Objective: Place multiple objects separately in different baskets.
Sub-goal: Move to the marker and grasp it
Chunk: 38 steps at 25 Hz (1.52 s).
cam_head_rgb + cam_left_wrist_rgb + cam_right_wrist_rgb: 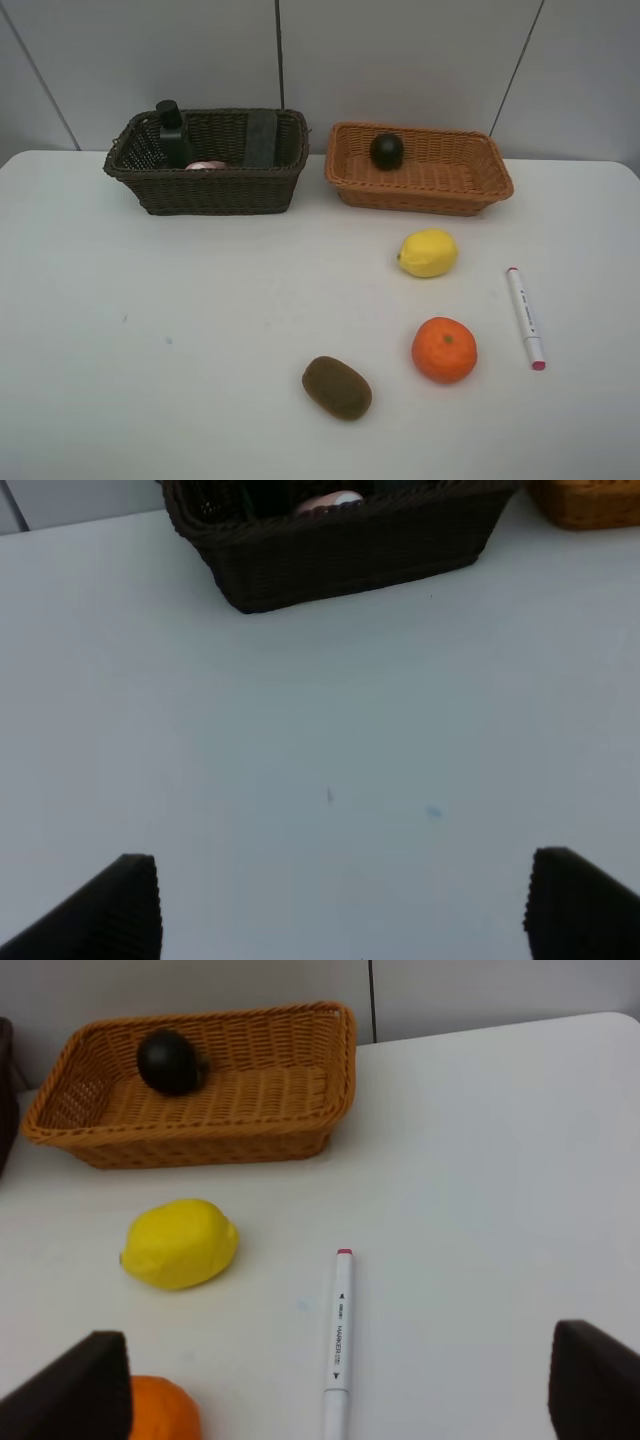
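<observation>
- The tan basket (pixel 420 190) sat at the back of the white counter (pixel 150 330).
- A dark, round mangosteen (pixel 387 150) lay inside the tan basket, near its back wall.
- The dark brown basket (pixel 205 190) stood just beside the tan basket, on its left, and did not touch it.
- The dark brown basket held a dark green pump bottle (pixel 172 135), a black eraser block (pixel 261 137) and a pink bottle (pixel 206 165) that barely showed.
- The lemon (pixel 428 252) lay on the counter, near the front of the tan basket.
- The orange (pixel 444 349) lay farther from the tan basket than the lemon.
- The brown kiwi (pixel 337 387) lay farthest out.
- The white marker with pink tip (pixel 526 318) lay flat, out from the tan basket's right front corner.
- Tiny dark print ran along the marker, too small to read.
- The left pincer (pixel 345 910) was spread wide and held nothing. It hung over bare counter, left of the tan basket.
- The right pincer (pixel 340 1390) was spread wide too, with nothing in it. It hung in front of the tan basket, over the marker.
</observation>
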Each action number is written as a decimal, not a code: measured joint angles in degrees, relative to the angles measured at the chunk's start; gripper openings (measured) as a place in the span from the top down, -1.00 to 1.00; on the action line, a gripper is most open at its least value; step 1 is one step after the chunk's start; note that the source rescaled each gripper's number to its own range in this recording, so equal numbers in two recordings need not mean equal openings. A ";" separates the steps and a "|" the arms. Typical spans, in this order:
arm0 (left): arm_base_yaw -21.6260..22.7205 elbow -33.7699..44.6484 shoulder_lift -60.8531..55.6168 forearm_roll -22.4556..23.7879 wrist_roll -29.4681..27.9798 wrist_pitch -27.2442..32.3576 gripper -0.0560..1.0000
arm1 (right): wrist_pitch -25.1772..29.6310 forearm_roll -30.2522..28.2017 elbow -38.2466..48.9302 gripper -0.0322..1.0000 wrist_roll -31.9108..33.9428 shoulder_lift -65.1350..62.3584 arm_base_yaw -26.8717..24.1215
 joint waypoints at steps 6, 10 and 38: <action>0.00 0.00 0.00 0.59 -1.29 0.00 -0.88 | 0.00 0.07 0.00 -0.97 0.00 0.00 0.00; 0.00 0.00 0.00 0.59 -1.40 0.00 -0.88 | 0.00 0.07 0.00 -0.97 0.00 0.00 0.00; 0.00 0.00 0.00 0.60 -1.40 0.00 -0.88 | -8.03 -0.33 -6.64 -0.97 5.81 48.11 0.00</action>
